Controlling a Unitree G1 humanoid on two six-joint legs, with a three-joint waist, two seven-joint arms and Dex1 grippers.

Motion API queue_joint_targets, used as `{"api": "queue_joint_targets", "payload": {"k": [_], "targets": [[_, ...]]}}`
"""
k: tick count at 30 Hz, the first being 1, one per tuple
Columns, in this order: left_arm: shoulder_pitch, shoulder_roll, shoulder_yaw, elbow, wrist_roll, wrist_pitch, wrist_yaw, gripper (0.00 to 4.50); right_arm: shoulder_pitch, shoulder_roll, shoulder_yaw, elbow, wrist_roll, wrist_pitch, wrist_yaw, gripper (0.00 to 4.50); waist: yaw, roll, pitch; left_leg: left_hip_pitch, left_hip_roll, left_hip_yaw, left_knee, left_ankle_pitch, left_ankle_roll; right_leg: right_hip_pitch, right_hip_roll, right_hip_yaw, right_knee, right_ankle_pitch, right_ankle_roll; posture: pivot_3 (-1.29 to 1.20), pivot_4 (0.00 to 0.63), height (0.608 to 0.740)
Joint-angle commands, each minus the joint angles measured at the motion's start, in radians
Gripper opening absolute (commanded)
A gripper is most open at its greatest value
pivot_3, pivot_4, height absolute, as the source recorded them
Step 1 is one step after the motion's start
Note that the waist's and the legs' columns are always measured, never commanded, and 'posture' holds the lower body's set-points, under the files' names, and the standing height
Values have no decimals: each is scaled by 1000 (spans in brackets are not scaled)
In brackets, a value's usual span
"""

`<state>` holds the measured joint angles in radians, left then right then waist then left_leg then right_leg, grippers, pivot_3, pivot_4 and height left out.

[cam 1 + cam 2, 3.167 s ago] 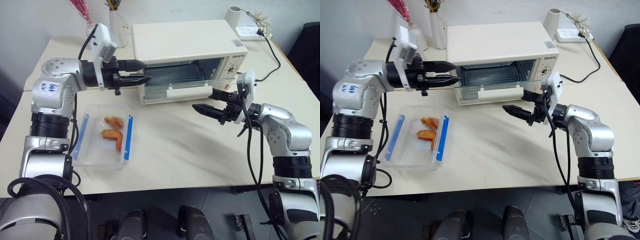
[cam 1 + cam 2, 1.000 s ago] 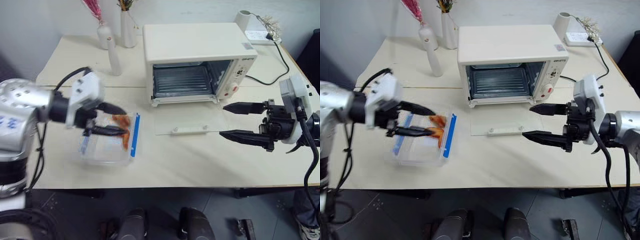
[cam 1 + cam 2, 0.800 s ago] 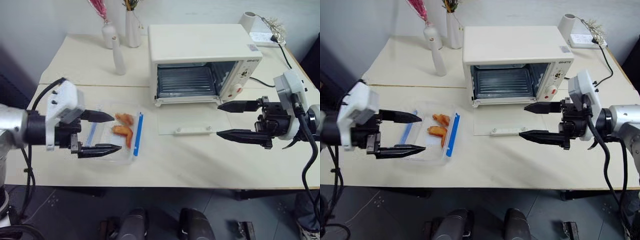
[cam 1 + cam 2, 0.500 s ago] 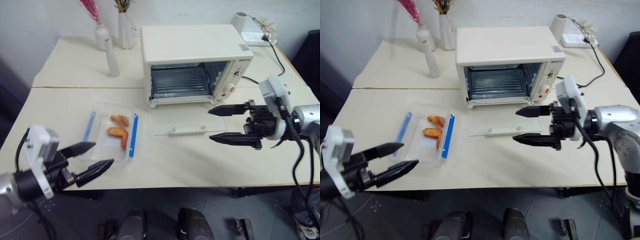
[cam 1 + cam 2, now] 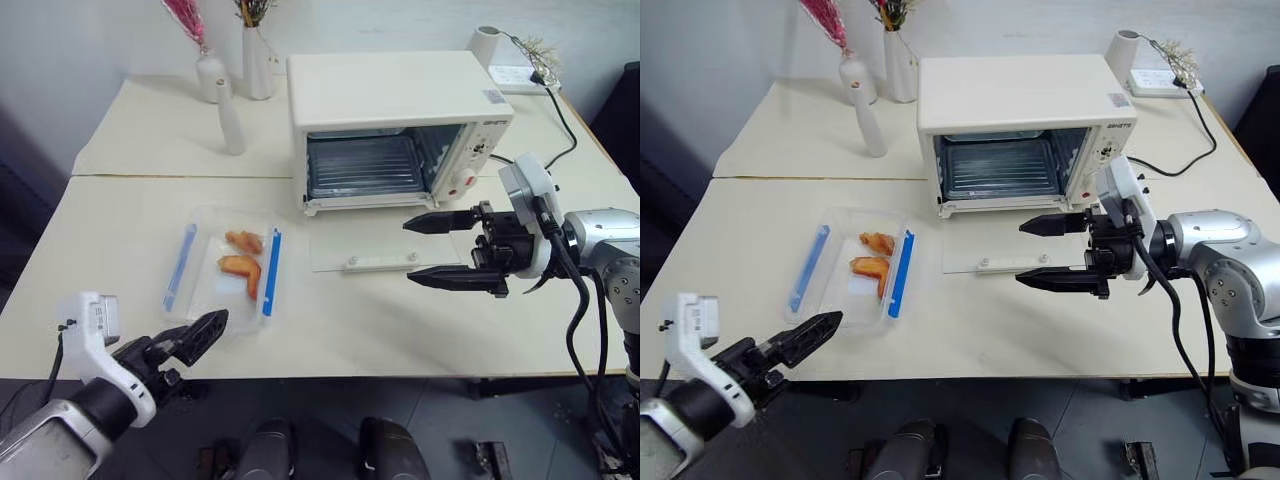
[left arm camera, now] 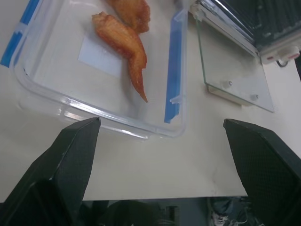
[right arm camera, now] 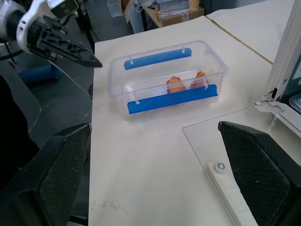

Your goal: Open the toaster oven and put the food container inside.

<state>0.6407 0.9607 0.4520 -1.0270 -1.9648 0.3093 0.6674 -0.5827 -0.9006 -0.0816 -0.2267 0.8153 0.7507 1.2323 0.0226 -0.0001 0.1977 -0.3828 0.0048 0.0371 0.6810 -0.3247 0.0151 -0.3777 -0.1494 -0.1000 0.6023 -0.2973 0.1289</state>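
Toaster oven [image 5: 400,125] at far centre of the cream desk [image 5: 120,230], door [image 5: 380,240] dropped flat toward the near side, rack inside visible. Food container [image 5: 225,275] sits on the desk left of the door, lid off, two orange-brown pieces in it, blue clips along both long sides. Left gripper [image 5: 190,340] low at the near-left desk edge, just near of the container, jaws spread, nothing between them. Right gripper [image 5: 435,250] hovers over the right end of the door, pointing left, jaws spread and empty. White vases [image 5: 230,95] at far left.
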Motion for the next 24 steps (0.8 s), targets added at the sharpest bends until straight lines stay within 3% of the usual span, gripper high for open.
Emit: {"api": "queue_joint_targets", "payload": {"k": [1,6,13,19,24], "targets": [[-71,-13,-135,-20,-7,-101,127,4444,6,-15,-53,-46,35,20,-15,4500,0,0,0,0,1,0,0,0,0,0,1,0,0,0,0,0,150,740],[-153,-53,-260,-20,-7,-188,278,4444,47,-30,-94,-92,56,49,-44,4500,2,0,0,0,3,1,1,0,-1,1,1,0,0,0,0,0,150,740],[-270,-78,-341,4,-7,-239,394,4444,88,-39,-135,-125,73,72,-78,4500,5,0,0,1,2,1,1,0,-1,1,2,0,-2,0,0,0,150,740],[-448,-156,-367,129,-7,-182,459,4444,92,-54,-154,-155,113,88,-78,4500,4,0,0,0,-2,1,1,0,-1,1,2,0,-1,0,1,0,150,740],[-497,-247,-376,161,-7,-147,566,4444,84,-54,-157,-156,120,87,-93,4500,4,0,0,0,-2,1,1,0,-1,1,2,0,-1,2,3,0,150,740]]}}
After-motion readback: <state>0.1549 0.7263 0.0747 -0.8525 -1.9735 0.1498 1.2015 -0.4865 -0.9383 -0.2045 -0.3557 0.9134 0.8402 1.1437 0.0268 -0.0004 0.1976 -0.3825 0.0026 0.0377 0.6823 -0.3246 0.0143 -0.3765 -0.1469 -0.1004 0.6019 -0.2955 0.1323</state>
